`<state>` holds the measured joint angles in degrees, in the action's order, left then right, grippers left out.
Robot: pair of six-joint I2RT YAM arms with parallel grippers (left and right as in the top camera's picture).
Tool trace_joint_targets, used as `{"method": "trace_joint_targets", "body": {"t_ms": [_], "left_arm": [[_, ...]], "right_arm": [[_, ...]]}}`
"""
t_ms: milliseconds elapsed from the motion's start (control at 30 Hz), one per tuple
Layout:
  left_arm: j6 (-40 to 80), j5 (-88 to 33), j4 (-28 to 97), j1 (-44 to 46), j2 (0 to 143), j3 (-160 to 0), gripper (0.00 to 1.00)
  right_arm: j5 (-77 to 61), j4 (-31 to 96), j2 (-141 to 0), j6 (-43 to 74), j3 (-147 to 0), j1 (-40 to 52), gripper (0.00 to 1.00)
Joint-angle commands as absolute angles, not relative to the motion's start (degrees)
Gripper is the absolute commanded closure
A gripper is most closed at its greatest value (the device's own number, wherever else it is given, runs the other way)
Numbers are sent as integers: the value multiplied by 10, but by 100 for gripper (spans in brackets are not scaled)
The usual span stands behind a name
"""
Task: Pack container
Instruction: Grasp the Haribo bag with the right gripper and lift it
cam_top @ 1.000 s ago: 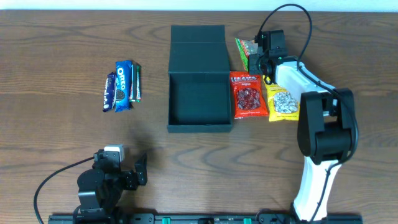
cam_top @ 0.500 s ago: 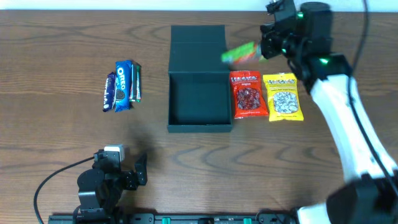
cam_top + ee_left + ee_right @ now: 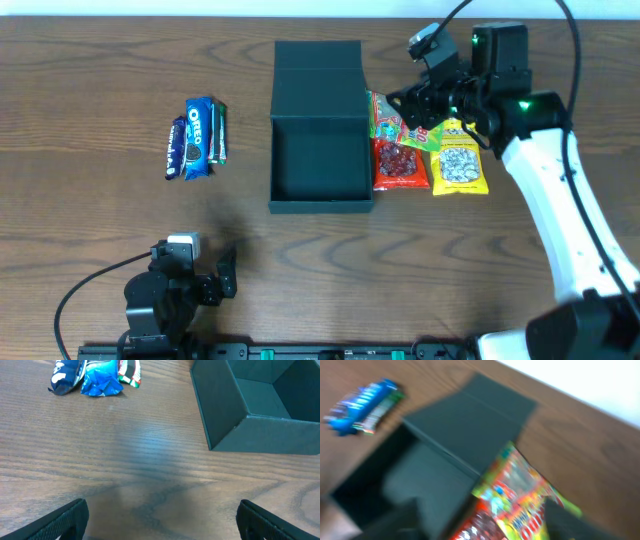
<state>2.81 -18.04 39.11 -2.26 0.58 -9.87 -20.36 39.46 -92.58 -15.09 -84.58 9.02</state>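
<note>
The dark teal container (image 3: 272,160) stands open at mid-table, its lid (image 3: 318,65) folded flat behind it. A green snack packet (image 3: 386,113) lies tilted against the container's right wall, partly over a red packet (image 3: 400,165). My right gripper (image 3: 412,115) hovers just above the green packet. In the blurred right wrist view the green packet (image 3: 520,485) lies loose between the widely spread fingers of the right gripper (image 3: 487,520), beside the container (image 3: 445,445). My left gripper (image 3: 190,280) rests open near the front edge. The left gripper (image 3: 162,525) holds nothing, and the container wall (image 3: 260,435) is ahead on its right.
A yellow packet (image 3: 460,165) lies to the right of the red one. Blue Oreo packets (image 3: 200,135) lie left of the container, also seen as Oreo packets (image 3: 100,377) ahead of the left gripper. The right arm's white link (image 3: 560,200) reaches over the table's right side.
The right arm lifted the green packet from the back, carried it left to the container's right wall, and its jaws opened. The left arm has not moved.
</note>
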Motion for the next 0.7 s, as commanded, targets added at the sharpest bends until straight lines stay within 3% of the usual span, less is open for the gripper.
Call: {"method": "trace_joint_targets", "body": {"t_ms": [0,133,200,267,533,667], "left_arm": [[28,-189,391,-26,2,-96,5],[28,-189,391,-26,2,-96,5],[28,-189,391,-26,2,-96,5],[28,-189,391,-26,2,-96,5],[28,-189,391,-26,2,-96,5],[28,-189,391,-26,2,-96,5]], "right_arm": [[-139,401,-973,-115,-844,79,1],[-170,406,-1036,14,-844,67,9],[-221,414,-1061,83,-844,57,21],[-236,419,-1068,137,-844,44,26],[-219,504,-948,159,-832,-24,14],[-238,457,-866,196,-704,-22,13]]}}
